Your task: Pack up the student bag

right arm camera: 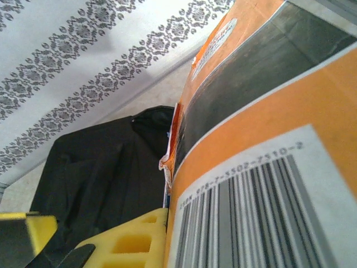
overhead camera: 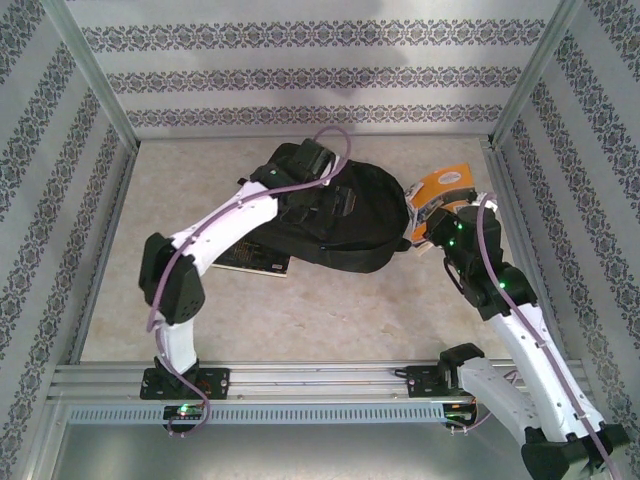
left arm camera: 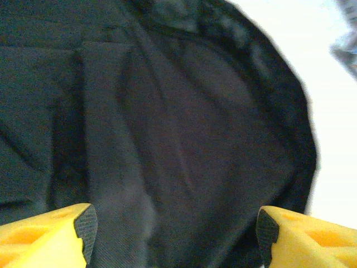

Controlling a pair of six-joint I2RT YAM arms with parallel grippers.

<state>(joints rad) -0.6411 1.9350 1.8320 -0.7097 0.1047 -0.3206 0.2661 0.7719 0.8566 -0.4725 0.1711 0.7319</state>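
Right hand (overhead camera: 435, 218) grips a thin orange paperback book with a barcode (right arm camera: 268, 167), tilted at the right end of the large black soft fabric backpack (overhead camera: 355, 235) lying mid-bench (overhead camera: 300, 310), probably for sliding in, while left hand (left arm camera: 175, 229) hovers wide open just above the fabric, holding nothing, probably ready to pinch it.

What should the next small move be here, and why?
Probably close the left claw on the student bag and lift: its jaws stand open over the cloth, while the right claw holds the orange book at the bag's right end, needing an opening.
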